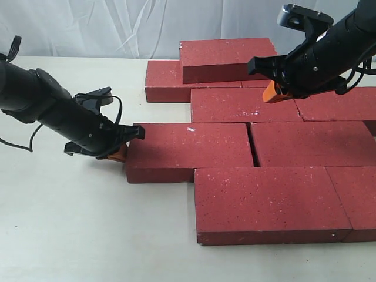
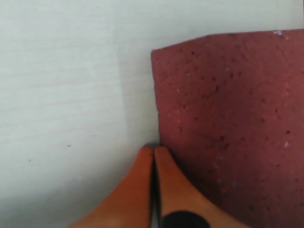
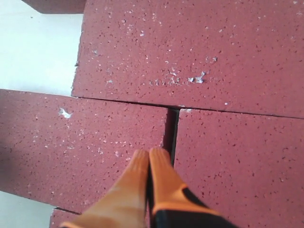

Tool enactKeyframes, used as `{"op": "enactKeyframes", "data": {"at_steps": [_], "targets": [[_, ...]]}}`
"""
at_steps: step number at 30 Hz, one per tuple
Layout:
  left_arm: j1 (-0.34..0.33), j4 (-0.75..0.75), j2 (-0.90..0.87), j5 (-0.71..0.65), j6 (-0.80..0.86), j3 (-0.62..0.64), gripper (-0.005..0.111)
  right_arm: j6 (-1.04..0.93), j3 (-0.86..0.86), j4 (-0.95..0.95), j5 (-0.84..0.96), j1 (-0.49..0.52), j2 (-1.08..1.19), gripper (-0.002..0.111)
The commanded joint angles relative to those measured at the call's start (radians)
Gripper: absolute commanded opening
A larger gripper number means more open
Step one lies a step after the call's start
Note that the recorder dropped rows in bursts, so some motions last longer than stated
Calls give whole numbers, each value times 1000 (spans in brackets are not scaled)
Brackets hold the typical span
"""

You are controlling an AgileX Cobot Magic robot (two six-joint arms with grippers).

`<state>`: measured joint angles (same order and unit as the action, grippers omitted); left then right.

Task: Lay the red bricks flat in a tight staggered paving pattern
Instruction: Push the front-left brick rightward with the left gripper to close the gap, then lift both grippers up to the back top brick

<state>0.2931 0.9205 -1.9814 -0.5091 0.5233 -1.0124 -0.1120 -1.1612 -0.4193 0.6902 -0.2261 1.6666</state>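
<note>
Several red bricks lie flat in staggered rows, and one more brick (image 1: 228,59) rests on top of the back row. My left gripper (image 1: 120,154) is shut and empty. Its orange tips (image 2: 153,151) press against the left end of the middle-row left brick (image 1: 188,151) (image 2: 228,123), down at table level. My right gripper (image 1: 273,94) (image 3: 149,154) is also shut and empty. It is raised over the narrow gap (image 3: 171,128) between that brick (image 3: 85,137) and its right-hand neighbour (image 1: 311,143) (image 3: 237,156).
The white table (image 1: 70,223) is bare at the left and front. The front-row bricks (image 1: 270,202) lie flush against the middle row. A second-row brick (image 3: 190,52) lies just beyond the gap. A white curtain (image 1: 88,26) closes off the back.
</note>
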Motion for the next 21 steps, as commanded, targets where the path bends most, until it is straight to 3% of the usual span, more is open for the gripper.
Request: {"op": "enactKeyframes", "data": {"at_steps": [1, 15, 21], "targets": [[37, 51, -20, -17, 4, -1, 0, -6, -2, -1, -11, 5, -9, -1], [36, 51, -20, -36, 11, -5, 0, -5, -2, 4, -12, 5, -9, -1], [-74, -9, 8, -98, -33, -5, 0, -5, -2, 18, -23, 5, -9, -1]]}}
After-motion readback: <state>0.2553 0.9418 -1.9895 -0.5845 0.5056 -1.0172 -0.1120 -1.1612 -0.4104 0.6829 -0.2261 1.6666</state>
